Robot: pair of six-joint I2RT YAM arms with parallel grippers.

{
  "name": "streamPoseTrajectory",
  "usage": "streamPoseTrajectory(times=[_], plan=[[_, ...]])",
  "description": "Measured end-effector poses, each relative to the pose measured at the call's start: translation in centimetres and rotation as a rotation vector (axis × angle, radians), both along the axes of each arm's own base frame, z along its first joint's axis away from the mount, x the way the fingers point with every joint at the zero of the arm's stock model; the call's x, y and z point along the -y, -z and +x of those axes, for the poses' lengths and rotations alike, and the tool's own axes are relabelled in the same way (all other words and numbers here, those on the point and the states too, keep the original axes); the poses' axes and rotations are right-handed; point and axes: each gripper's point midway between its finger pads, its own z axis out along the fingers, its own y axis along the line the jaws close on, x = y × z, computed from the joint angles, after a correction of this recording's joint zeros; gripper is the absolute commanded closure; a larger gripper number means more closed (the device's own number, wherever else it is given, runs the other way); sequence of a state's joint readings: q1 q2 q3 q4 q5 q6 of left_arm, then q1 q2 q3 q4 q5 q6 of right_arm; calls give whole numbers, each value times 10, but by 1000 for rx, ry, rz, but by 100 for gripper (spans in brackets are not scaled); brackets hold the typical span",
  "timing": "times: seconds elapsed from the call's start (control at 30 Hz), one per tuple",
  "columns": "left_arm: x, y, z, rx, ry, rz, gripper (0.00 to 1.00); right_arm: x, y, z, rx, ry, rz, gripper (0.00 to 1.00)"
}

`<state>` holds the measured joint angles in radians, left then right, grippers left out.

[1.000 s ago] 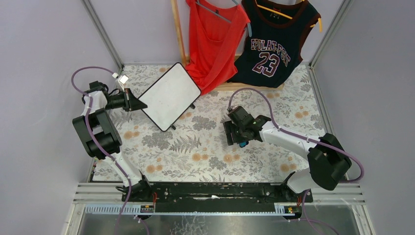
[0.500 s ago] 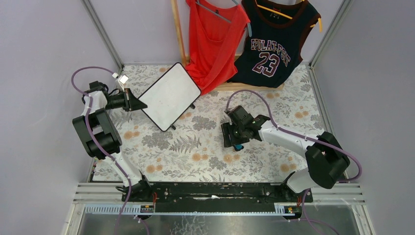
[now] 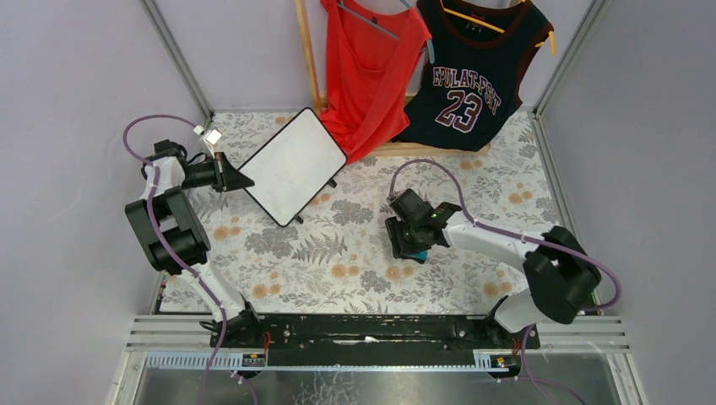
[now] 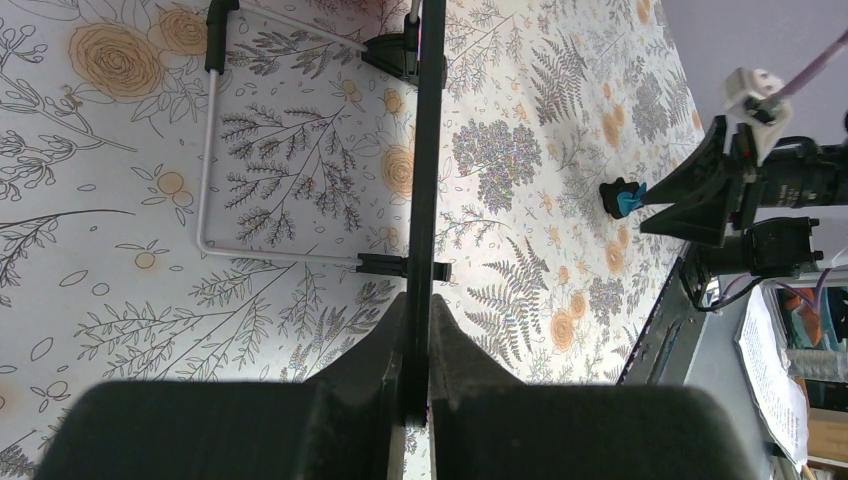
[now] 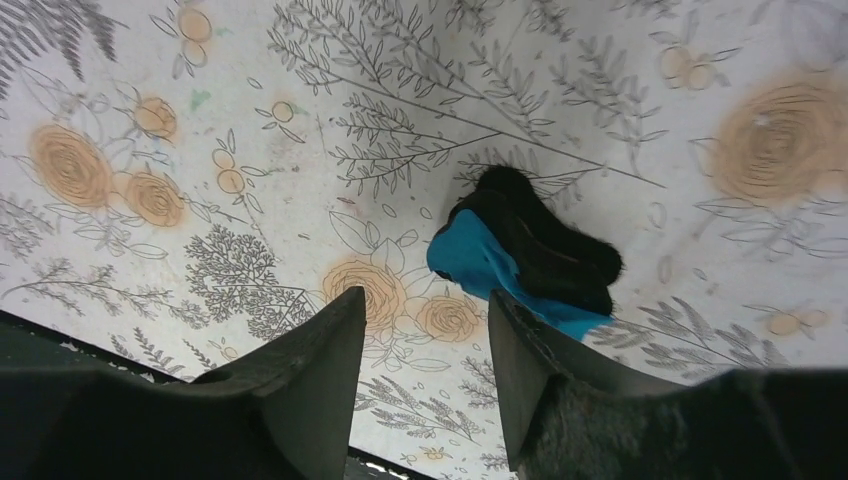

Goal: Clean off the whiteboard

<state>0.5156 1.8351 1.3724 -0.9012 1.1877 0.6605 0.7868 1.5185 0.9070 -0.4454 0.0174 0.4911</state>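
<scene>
The whiteboard stands tilted at the back left of the table, its white face blank. My left gripper is shut on its left edge. In the left wrist view the board's black frame runs edge-on between my fingers, with its wire stand behind. My right gripper is open in the middle right of the table, low over the blue and black eraser. In the right wrist view the eraser lies on the cloth just past my right fingertip, outside the jaws.
A red top and a dark "23" jersey hang on a wooden rack at the back. The floral cloth covers the table. Grey walls and metal posts close the sides.
My right gripper has moved slightly toward the front of the table, toward the eraser. The left gripper and the whiteboard have not moved.
</scene>
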Motion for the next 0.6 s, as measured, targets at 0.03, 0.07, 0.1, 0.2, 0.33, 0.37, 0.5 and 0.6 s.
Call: streamPoseTrajectory(times=[0.03,0.07,0.1,0.2,0.33,0.37,0.5,0.6], plan=[[0,0,0,0,0,0,96,2,-5,1,20,7,5,44],[0,0,0,1,0,0,96,4,-10,2,37,12,9,44],[0,0,0,0,0,1,96,5,-17,4,57,15,13,44],[0,0,0,0,0,1,95,4,-38,12,103,16,19,43],[0,0,0,-5,-2,1,92,11,-61,27,182,19,-18,39],[0,1,0,-7,-4,2,90,14,-66,31,201,25,-31,39],[-2,1,-1,-17,-11,13,82,43,-79,51,257,80,-91,39],[-3,2,0,-23,-16,24,76,65,-78,58,261,116,-150,39]])
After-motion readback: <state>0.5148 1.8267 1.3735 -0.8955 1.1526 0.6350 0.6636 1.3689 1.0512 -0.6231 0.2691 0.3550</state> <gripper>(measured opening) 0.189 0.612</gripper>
